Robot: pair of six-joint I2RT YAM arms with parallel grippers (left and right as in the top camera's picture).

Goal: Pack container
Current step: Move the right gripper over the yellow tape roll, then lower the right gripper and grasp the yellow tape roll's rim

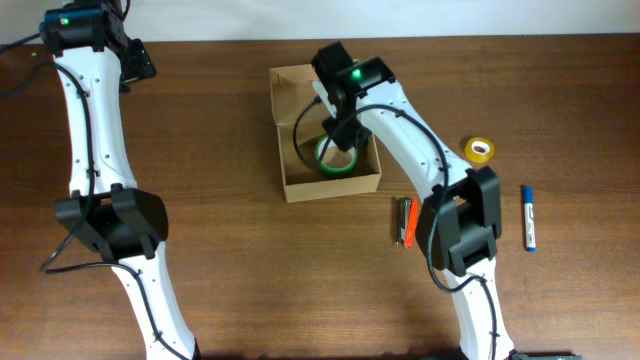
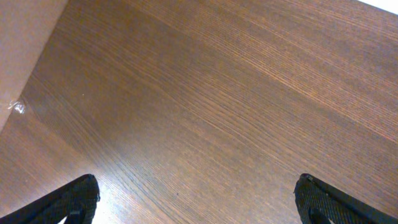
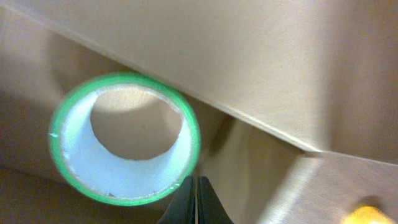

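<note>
The container [image 1: 290,186] is a tan cardboard box standing open at the table's middle back, its flap up along the far edge. A green tape roll [image 1: 336,166] lies inside it; in the right wrist view the roll [image 3: 71,165] rests on the box floor by a wall [image 3: 249,50]. My right gripper [image 1: 336,136] is above the box. Its fingers [image 3: 196,190] are shut together, with their tips above the roll and nothing between them. My left gripper [image 1: 140,62] is at the far back left. It is open over bare wood [image 2: 198,199].
A yellow tape roll [image 1: 478,150] lies right of the box, and a blue marker [image 1: 527,217] lies further right. An orange pen and a dark pen [image 1: 407,222] lie side by side in front of the box. The right arm's links stand beside them.
</note>
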